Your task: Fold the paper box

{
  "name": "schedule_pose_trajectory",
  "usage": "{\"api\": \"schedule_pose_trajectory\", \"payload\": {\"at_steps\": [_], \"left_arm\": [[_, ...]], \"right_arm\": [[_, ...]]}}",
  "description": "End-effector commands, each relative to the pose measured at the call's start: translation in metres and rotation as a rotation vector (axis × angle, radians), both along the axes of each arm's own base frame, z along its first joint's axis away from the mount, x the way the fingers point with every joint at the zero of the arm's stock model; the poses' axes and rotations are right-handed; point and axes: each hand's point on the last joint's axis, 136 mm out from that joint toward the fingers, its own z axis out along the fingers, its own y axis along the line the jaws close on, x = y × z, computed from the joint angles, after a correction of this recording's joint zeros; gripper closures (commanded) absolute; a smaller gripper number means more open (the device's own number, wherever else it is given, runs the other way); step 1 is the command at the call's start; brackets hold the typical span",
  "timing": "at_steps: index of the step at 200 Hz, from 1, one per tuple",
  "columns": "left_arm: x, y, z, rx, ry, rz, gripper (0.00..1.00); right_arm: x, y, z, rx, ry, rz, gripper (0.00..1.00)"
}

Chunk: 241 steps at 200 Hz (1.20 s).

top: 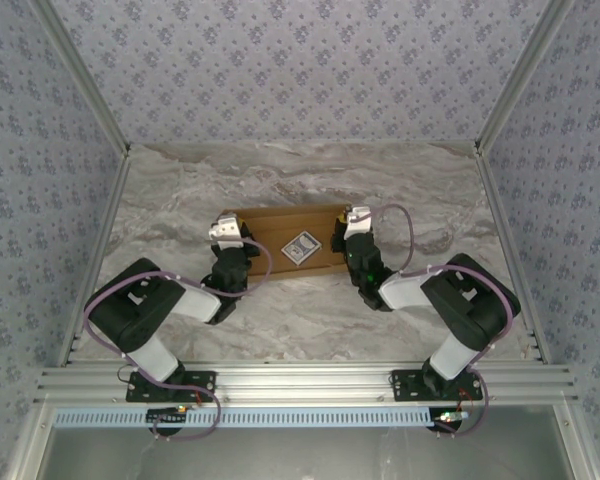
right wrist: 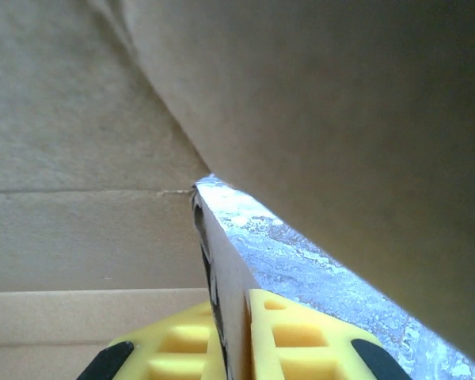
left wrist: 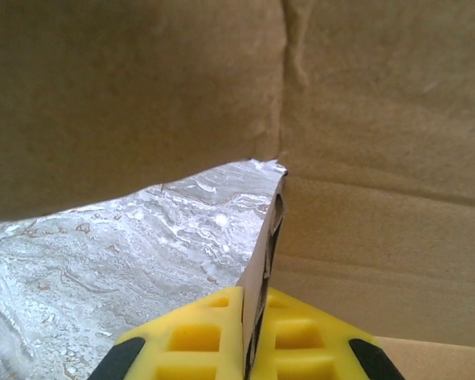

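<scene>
In the middle of the marble table [top: 280, 320], a little nearer the far edge than the near one, lies the paper box [top: 280, 232], an open brown cardboard shape with its long sides running roughly along the far edge. A small dark card [top: 301, 247] with a white border rests on its near half, right of centre. The left gripper [top: 223, 232] is at the box's left end and the right gripper [top: 352, 225] at its right end, with both arms reaching in from the near corners. In the left wrist view, the left gripper [left wrist: 244, 317] has its yellow fingers [left wrist: 198, 336] pressed together on a thin upright cardboard flap seen edge-on — the jaws are narrow, nipping only the sheet's thickness. A broad brown panel rises behind, and marble shows below it. In the right wrist view, the right gripper [right wrist: 231, 324] is opening — its yellow fingers [right wrist: 301, 340] are on either side of an upright flap edge, with cardboard panels around it and a strip of marble between.
</scene>
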Motion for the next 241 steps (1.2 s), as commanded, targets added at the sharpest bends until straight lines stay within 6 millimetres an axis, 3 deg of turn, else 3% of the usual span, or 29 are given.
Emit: {"api": "schedule_pose_trajectory", "payload": {"at_steps": [1, 91, 157, 205, 241], "left_arm": [[-0.012, 0.005, -0.047, 0.132, 0.136, -0.019, 0.94], [-0.019, 0.001, -0.064, 0.230, 0.141, -0.037, 0.98], [-0.020, -0.003, -0.061, 0.264, 0.116, -0.056, 1.00], [-0.017, -0.006, -0.056, 0.271, 0.105, -0.065, 1.00], [-0.017, -0.007, -0.055, 0.270, 0.105, -0.070, 1.00]], "right_arm": [[-0.011, -0.010, -0.022, -0.012, 0.062, -0.038, 0.87], [-0.022, -0.016, -0.032, -0.025, 0.100, -0.062, 0.83], [-0.027, -0.020, -0.013, -0.028, 0.095, -0.058, 0.76], [-0.038, -0.024, 0.019, -0.058, 0.076, 0.000, 0.64], [-0.056, -0.031, 0.074, -0.089, 0.003, 0.059, 0.58]]}}
